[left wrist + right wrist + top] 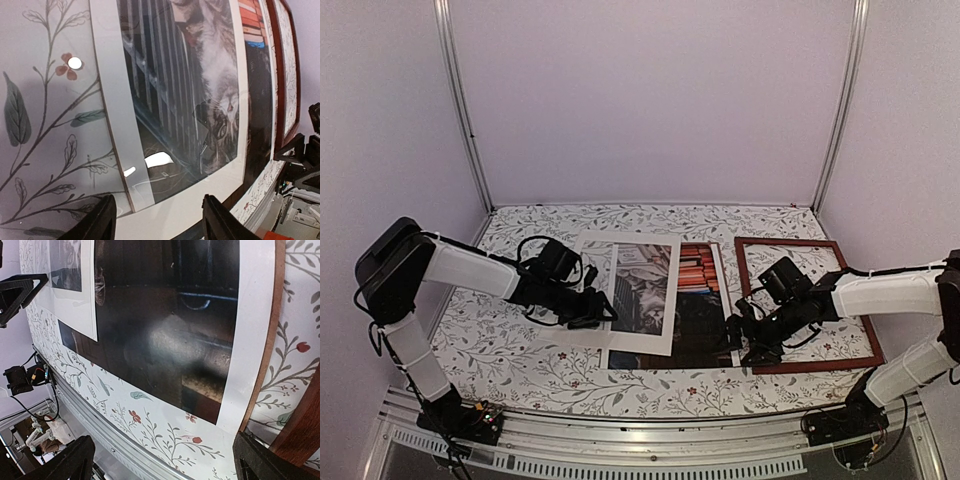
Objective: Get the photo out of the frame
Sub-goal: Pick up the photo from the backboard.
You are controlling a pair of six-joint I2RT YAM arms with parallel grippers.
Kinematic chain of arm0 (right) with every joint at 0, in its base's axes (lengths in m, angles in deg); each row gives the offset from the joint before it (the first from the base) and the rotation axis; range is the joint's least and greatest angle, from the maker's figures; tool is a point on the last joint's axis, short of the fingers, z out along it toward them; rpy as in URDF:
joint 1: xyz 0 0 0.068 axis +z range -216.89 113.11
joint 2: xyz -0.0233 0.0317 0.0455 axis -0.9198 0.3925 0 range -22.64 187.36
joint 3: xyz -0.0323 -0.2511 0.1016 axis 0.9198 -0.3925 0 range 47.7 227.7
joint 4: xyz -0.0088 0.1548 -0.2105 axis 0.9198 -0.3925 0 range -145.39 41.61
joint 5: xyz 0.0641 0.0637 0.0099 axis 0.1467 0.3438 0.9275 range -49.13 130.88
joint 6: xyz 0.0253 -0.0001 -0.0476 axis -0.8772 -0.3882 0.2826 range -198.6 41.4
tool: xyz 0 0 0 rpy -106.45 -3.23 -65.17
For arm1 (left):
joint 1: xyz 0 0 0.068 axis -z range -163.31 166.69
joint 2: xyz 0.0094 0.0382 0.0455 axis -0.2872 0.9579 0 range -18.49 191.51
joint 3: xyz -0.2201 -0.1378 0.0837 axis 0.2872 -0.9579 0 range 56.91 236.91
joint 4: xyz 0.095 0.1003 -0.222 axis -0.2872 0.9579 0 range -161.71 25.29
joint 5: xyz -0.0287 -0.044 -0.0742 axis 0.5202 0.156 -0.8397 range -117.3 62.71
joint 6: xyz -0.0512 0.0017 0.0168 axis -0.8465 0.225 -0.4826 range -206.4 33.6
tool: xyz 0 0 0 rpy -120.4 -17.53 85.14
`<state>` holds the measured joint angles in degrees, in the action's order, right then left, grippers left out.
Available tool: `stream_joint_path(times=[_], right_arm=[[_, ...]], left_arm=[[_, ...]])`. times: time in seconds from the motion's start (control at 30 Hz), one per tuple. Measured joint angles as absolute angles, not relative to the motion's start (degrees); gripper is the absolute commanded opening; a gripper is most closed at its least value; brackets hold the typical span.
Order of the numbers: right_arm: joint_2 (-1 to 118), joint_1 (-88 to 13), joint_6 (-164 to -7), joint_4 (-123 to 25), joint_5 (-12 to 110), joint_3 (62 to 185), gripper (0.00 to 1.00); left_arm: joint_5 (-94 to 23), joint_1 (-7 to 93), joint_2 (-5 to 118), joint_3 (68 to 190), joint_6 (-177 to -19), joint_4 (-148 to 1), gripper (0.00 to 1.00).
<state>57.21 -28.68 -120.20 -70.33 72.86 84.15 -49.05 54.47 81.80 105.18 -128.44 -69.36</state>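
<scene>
The large white-bordered photo print (170, 330) is glossy paper, the thin dark reddish-brown picture frame (820, 366) smooth, faintly shiny wood, the white floral table covering (165, 435) smooth, the grey ridged rail (650, 440) metal.

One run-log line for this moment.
dark reddish-brown wooden frame: empty | white-bordered cat-and-books photo: out, beside it, partly under white-bordered sheet | left fingers: open over sheet | right fingers: open over photo

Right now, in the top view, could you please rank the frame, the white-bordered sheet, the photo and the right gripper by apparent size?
1. the frame
2. the white-bordered sheet and the photo: unsure, since the sheet covers part of the photo
3. the right gripper
</scene>
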Motion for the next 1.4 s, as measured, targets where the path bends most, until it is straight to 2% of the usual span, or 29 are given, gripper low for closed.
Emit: stream_joint_path(times=[1.4], right_arm=[[57.76,-28.65,-121.27,-67.92,72.29,83.08,0.99]], left_arm=[[-49.10,54.47,81.82,105.16,-128.44,-69.47,0.61]])
